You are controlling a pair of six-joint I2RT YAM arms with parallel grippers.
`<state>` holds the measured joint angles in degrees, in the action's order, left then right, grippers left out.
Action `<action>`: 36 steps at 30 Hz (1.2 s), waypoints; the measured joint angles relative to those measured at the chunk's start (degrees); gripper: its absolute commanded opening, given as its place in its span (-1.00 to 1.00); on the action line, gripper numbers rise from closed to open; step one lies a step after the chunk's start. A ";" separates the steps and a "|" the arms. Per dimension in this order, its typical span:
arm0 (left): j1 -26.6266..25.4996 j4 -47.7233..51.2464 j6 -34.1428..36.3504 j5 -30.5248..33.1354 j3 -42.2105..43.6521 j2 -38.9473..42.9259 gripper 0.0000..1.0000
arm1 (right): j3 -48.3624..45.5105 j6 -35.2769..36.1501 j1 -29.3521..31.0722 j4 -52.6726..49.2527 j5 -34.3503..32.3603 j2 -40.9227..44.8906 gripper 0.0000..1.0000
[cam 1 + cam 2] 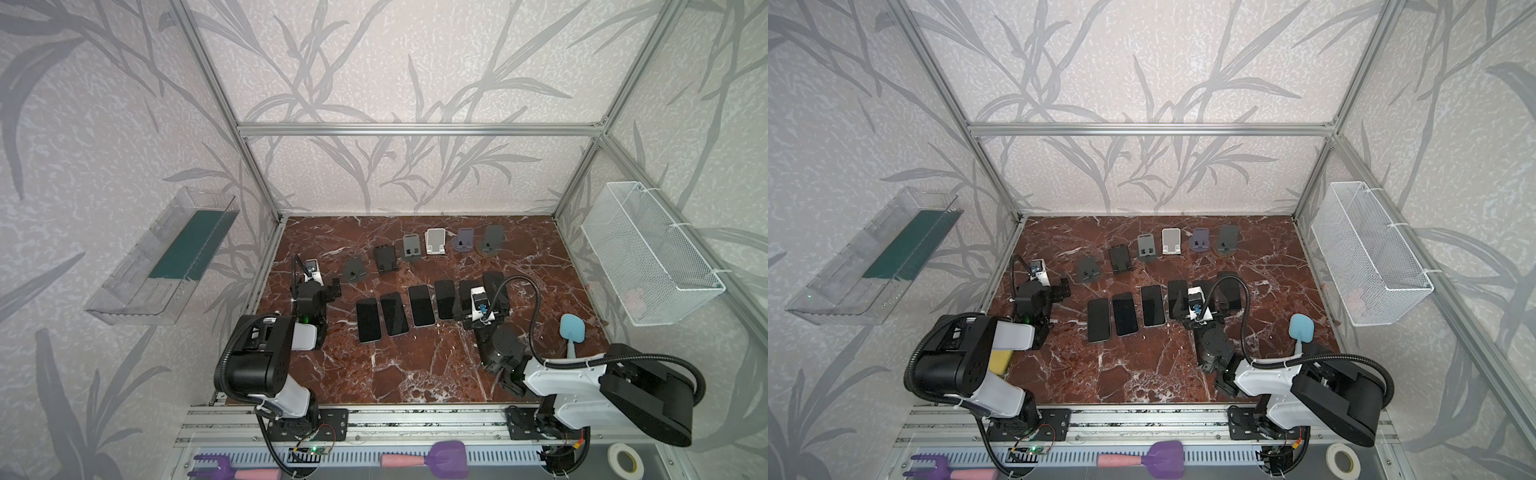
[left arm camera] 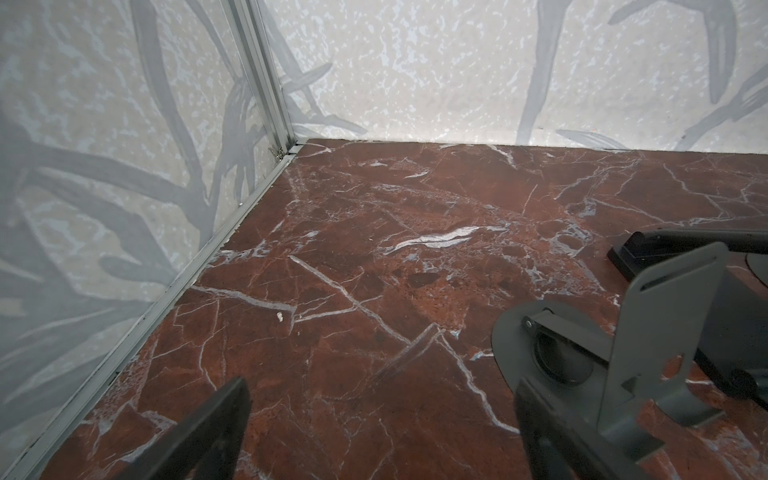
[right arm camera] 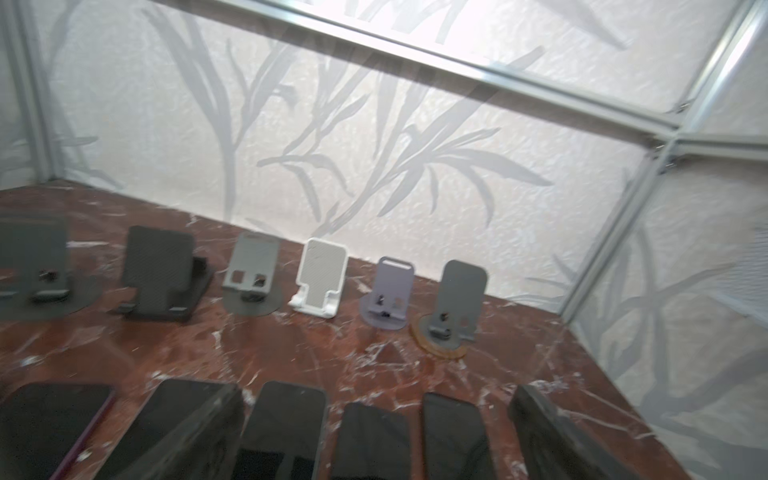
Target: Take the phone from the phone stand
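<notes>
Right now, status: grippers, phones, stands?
Left gripper open, beside leftmost stand. Right gripper open above phones. Phones flat on table; stands all empty. Nothing in the way.

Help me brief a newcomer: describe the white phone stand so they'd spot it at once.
On the red marble table, six empty phone stands line up near the back wall, behind the phones. The white stand is fourth from the left in both top views, between a grey stand and a lilac one. It alone is white; the rest are grey, black or lilac.
</notes>
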<state>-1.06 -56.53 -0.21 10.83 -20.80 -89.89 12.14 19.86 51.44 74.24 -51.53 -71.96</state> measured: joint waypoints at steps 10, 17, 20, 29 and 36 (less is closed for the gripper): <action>0.00 0.00 0.00 -0.02 0.00 0.00 0.98 | -1.88 -1.22 -24.35 -19.61 14.95 17.03 0.98; 0.00 0.00 0.02 -0.02 0.00 0.00 0.98 | -6.10 -10.88 -39.74 -14.80 29.31 0.24 0.98; 0.00 0.02 0.00 -0.02 0.00 0.00 0.98 | -6.08 -11.72 -40.39 -6.49 34.16 -11.08 0.98; 0.00 0.07 -0.02 -0.02 0.00 0.00 0.98 | 7.96 -13.05 -41.11 -12.22 38.27 -20.22 0.98; 0.00 0.42 -0.02 -0.02 0.00 0.00 0.98 | 8.70 -14.93 -43.17 -15.58 39.50 -19.93 0.98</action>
<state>-1.06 -56.12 -0.23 10.81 -20.80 -89.89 20.84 4.93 8.27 58.65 -12.03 -91.90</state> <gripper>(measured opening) 0.991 0.991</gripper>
